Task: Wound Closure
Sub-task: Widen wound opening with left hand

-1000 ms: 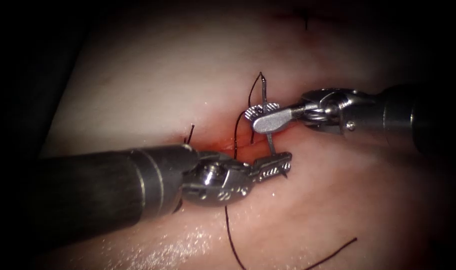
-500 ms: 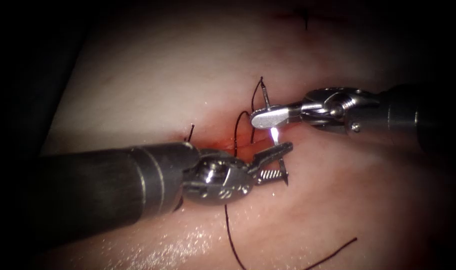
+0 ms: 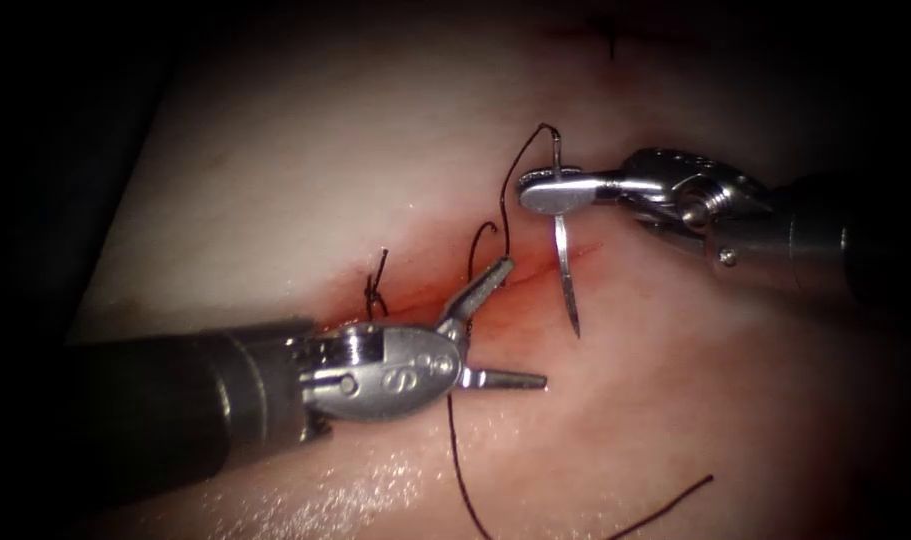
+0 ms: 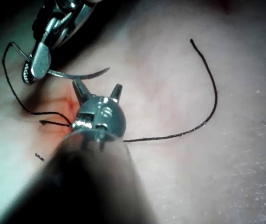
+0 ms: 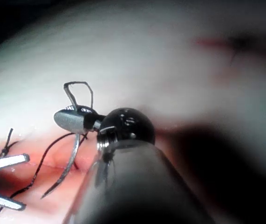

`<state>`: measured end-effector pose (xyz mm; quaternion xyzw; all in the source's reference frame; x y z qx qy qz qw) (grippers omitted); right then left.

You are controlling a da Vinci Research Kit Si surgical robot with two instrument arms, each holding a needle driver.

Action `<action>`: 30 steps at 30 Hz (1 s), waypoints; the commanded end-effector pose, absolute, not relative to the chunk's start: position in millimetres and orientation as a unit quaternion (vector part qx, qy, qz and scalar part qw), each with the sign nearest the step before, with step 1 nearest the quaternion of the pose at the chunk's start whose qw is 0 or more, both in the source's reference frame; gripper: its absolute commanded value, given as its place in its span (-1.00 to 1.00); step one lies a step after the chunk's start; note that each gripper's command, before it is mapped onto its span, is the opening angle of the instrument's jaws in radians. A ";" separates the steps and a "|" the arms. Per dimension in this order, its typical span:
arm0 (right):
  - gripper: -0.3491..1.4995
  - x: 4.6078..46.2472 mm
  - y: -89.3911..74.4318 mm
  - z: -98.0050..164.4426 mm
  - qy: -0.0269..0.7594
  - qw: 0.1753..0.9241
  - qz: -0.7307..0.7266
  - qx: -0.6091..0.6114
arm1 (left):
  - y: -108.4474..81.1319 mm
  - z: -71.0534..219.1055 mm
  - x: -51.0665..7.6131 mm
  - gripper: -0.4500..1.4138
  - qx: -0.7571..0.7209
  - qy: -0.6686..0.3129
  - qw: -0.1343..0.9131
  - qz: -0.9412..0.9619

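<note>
Now the right arm's tool [image 3: 537, 192] has its jaws clenched on the needle [image 3: 565, 262], gripping it near the swaged end where the thread [image 3: 510, 180] joins. That leaves nearly the whole curve hanging clear below the jaws, the point aimed down toward the tissue [image 3: 275, 180] just to the right of the cut [image 3: 495, 285]. The needle is free of the tissue; in the left wrist view its curve [image 4: 77, 74] sweeps out from those jaws [image 4: 37, 63] in open air above the red fluid [image 4: 70, 100].

The left arm's tool [image 3: 505, 325] sits with its jaws released and spread wide, grasping nothing: one jaw angles up over the cut, the other lies level toward the right. A second ago those jaws were closed on the needle near its point while the right tool clamped it higher up, so this reads as a completed handover, with the left tool drawn back to leave the needle room.

The thread arches from the needle's end, drops to the cut, and trails on toward the tissue's near edge. A knotted stitch [image 3: 375, 285] with short cut ends stands at the cut's left end.
</note>
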<state>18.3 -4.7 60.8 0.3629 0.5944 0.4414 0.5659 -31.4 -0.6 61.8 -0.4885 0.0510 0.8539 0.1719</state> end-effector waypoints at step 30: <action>-1.00 19.5 -6.3 60.9 0.681 0.564 0.333 0.327 | 3.2 73.7 -29.5 -1.00 -0.201 -0.128 0.208 0.949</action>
